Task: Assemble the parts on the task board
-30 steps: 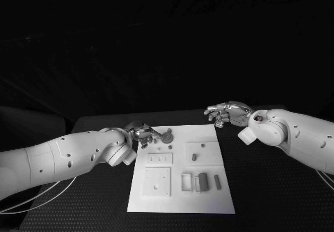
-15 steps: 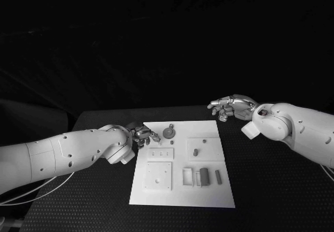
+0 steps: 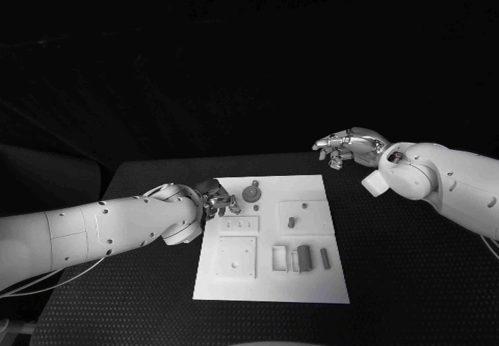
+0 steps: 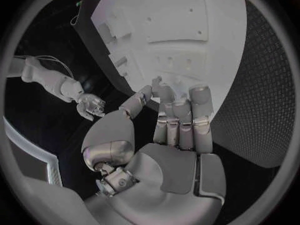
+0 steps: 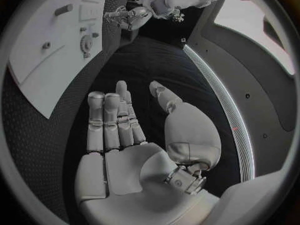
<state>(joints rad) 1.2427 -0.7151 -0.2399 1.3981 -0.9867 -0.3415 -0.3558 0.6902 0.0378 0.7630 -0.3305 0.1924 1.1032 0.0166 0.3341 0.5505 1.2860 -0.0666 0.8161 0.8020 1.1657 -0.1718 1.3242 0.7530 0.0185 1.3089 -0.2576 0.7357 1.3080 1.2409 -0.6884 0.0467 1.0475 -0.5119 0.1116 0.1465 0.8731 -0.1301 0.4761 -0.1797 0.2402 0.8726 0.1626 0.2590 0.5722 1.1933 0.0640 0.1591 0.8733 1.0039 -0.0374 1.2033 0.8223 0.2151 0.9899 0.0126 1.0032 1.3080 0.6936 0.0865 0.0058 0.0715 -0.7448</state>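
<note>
Hovering at the board's point(image 3: 272, 288) far-left corner, left robot hand point(image 3: 214, 199) sits just beside the round part point(image 3: 251, 196), fingers apart, empty. Right robot hand point(image 3: 348, 148) hangs well off, open, empty.

My head camera looks obliquely down on the black table point(image 3: 405, 274) from above. Each wrist fisheye sits close behind its own palm, the left hand point(image 4: 169, 135) and the right hand point(image 5: 125, 135). All three views share the white task board point(image 3: 272, 288) point(image 4: 206, 40) point(image 5: 44, 70).
</note>
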